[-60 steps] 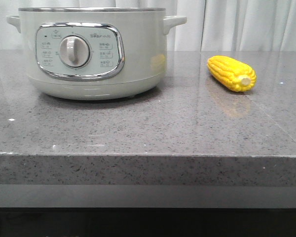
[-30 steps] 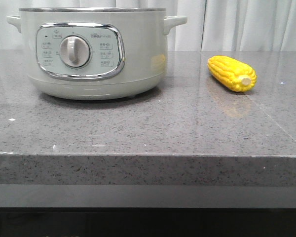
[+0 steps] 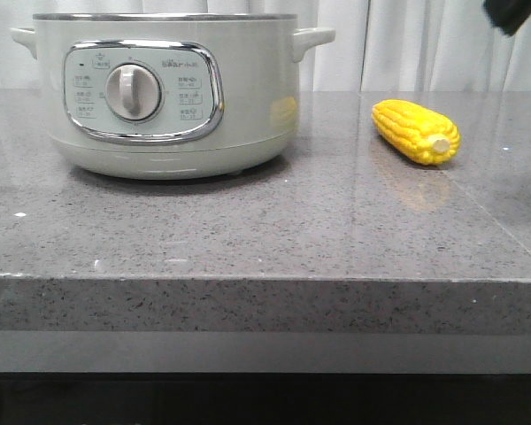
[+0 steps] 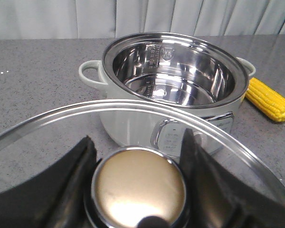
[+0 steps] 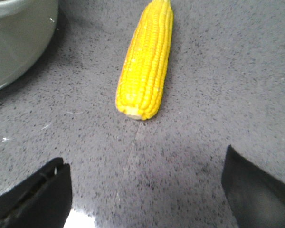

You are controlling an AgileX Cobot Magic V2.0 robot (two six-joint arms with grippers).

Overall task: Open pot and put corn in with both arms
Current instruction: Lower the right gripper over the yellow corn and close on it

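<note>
a: where's the pot (image 3: 164,93) sitting?

b: on the grey speckled counter (image 3: 265,221), toward the robot's left, control panel (image 3: 143,91) and round dial (image 3: 133,91) facing the front camera. from the left wrist view its steel inner bowl (image 4: 173,78) is uncovered and shiny.

a: and the lid?

b: the glass lid (image 4: 133,156) is off the pot. the left pincer (image 4: 138,185) is closed on its round metallic knob (image 4: 138,183), one dark finger (image 4: 76,166) on each side, with the lid's steel-edged rim arcing in front of the pot.

a: the corn?

b: the corn (image 3: 415,131) lies flat on the counter to the right of the pot, apart from it, pale stub end pointing toward the front camera. nothing touches it.

a: the right pincer?

b: the right pincer (image 5: 145,190) is spread wide, hanging above the counter with the corn lying ahead between the lines of its two fingers (image 5: 38,192), gripping nothing. in the front view only a dark bit of the right arm (image 3: 516,12) shows at the upper right corner.
</note>
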